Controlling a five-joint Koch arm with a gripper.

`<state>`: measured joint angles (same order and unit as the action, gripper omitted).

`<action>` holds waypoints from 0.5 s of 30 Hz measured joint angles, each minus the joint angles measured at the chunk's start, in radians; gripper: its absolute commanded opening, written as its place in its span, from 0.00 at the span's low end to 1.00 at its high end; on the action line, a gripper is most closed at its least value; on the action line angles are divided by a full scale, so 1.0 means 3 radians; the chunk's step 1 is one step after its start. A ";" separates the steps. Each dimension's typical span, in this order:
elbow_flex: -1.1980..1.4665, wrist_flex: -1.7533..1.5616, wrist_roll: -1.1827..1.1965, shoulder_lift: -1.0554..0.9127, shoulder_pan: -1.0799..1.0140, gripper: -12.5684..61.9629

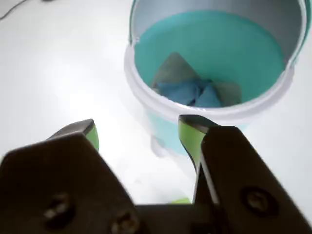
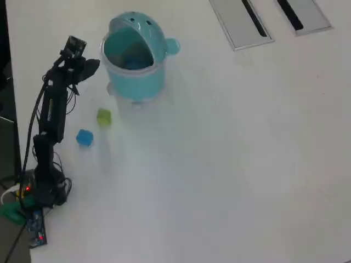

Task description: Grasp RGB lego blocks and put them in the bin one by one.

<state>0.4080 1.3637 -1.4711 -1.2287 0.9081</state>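
Observation:
The light teal bin point(image 2: 143, 82) stands at the back left in the overhead view, its domed lid tipped back and its mouth uncovered. The wrist view looks down into the bin point(image 1: 219, 44), where a blue crumpled shape point(image 1: 187, 91) lies on the bottom. My gripper point(image 1: 139, 127) is open and empty, hovering just short of the bin's rim; in the overhead view the gripper point(image 2: 90, 67) is left of the bin. The yellow-green block point(image 2: 103, 116) and the blue block point(image 2: 84, 137) lie on the table in front of the bin. The red block is not in view.
The arm's base point(image 2: 41, 192) stands at the left table edge with cables. Two grey slotted panels point(image 2: 241, 19) are set into the table at the back right. The white table point(image 2: 219, 164) stretches to the right and front.

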 measured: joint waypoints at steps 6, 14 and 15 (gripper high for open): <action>0.0757 0.0005 -0.0020 -0.0450 0.0015 0.56; 0.1943 -0.0194 -0.0015 -0.1038 0.0133 0.56; 0.2066 -0.0291 -0.0015 -0.1074 0.0133 0.56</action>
<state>1.0278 1.2763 -1.4757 -1.5509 0.9480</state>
